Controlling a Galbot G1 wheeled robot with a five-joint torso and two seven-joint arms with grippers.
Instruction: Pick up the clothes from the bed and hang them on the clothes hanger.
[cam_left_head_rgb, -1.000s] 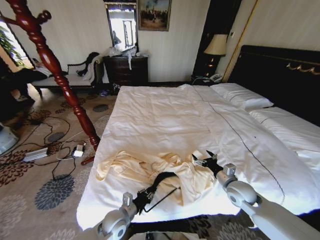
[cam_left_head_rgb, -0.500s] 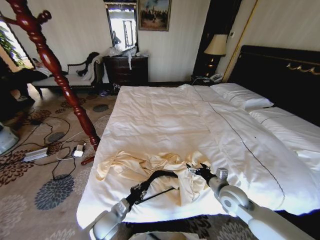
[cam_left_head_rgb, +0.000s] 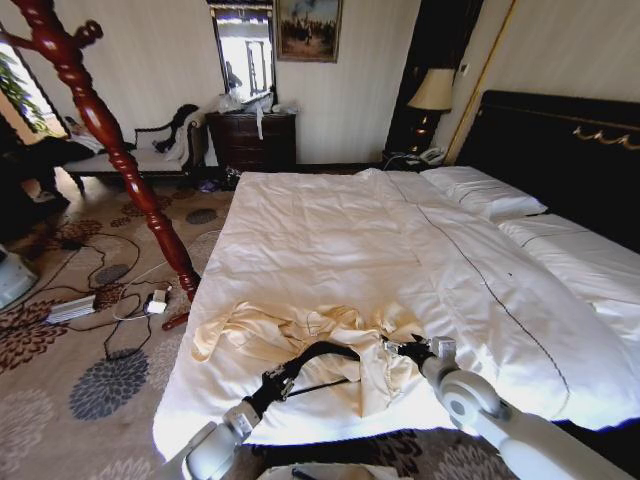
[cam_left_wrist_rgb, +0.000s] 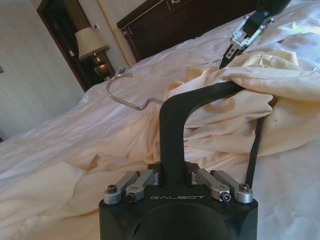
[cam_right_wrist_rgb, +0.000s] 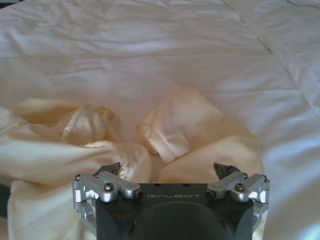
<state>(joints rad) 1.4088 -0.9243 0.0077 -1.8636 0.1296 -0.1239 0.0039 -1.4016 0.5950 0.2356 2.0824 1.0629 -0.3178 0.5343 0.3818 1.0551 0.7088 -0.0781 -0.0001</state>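
The cream-yellow clothes lie crumpled near the foot of the white bed. My left gripper is shut on the black clothes hanger, whose far arm runs in under the fabric. In the left wrist view the clothes hanger rises from the left gripper, its silver hook free above the clothes. My right gripper is open at the garment's right edge. In the right wrist view the right gripper straddles a fold of the clothes.
A tall red-brown coat stand stands on the carpet left of the bed. Cables and a power strip lie by its foot. Pillows and the black headboard are at the far right, and a dresser stands at the back wall.
The right gripper has come down and leftward onto the garment's right edge. The left arm has drawn higher and left, and the hanger now lies flatter against the fabric.
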